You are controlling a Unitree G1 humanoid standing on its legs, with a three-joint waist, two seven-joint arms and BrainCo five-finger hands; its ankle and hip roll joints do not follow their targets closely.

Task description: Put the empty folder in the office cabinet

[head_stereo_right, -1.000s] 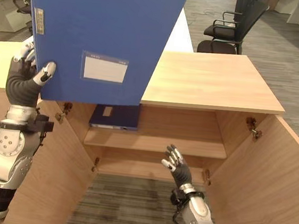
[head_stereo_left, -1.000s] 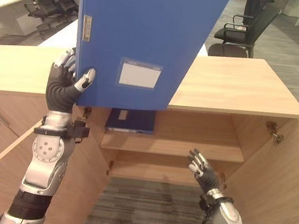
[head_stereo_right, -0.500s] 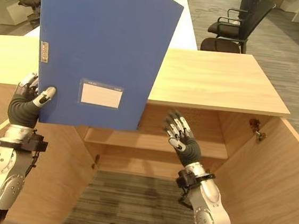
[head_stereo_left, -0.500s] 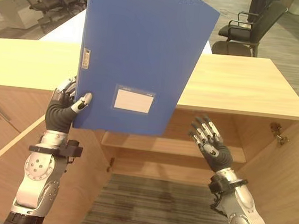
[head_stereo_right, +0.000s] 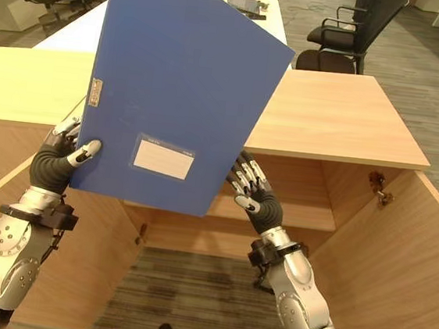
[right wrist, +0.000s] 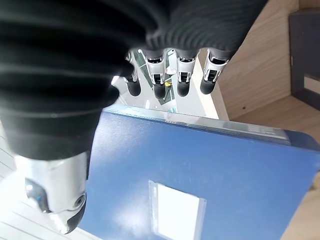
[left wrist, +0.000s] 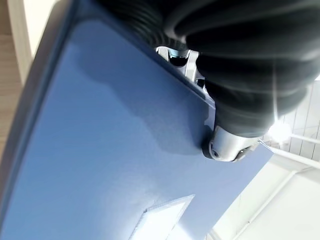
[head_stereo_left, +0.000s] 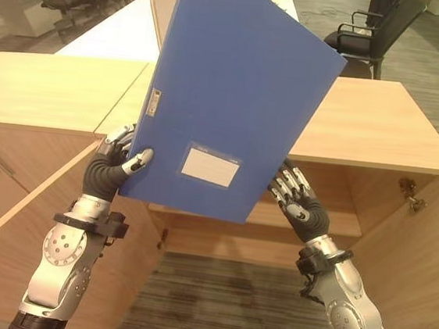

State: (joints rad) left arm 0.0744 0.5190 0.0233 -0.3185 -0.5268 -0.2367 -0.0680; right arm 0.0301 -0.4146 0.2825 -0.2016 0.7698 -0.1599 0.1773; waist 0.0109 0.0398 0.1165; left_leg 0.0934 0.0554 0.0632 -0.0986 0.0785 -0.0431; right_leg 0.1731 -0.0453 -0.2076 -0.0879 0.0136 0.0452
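A large blue folder (head_stereo_left: 234,95) with a white label hangs tilted in front of the open wooden cabinet (head_stereo_left: 380,126). My left hand (head_stereo_left: 109,172) is shut on its lower left edge, with the thumb (left wrist: 225,145) pressed on the front face and the fingers behind. My right hand (head_stereo_right: 255,200) is open at the folder's lower right edge, its straight fingers (right wrist: 165,82) reaching past that edge behind the folder. The folder covers about the left half of the cabinet's upper shelf (head_stereo_left: 339,224).
Both cabinet doors stand open, one at the left (head_stereo_left: 9,221) and one at the right (head_stereo_left: 421,264). A second dark blue folder (right wrist: 306,55) lies on the shelf inside. Beyond the cabinet are a white desk (head_stereo_left: 115,32) and a black office chair (head_stereo_left: 366,38).
The folder has come lower and to the right and tilted more. My right hand has risen from below the shelf to the folder's lower right edge.
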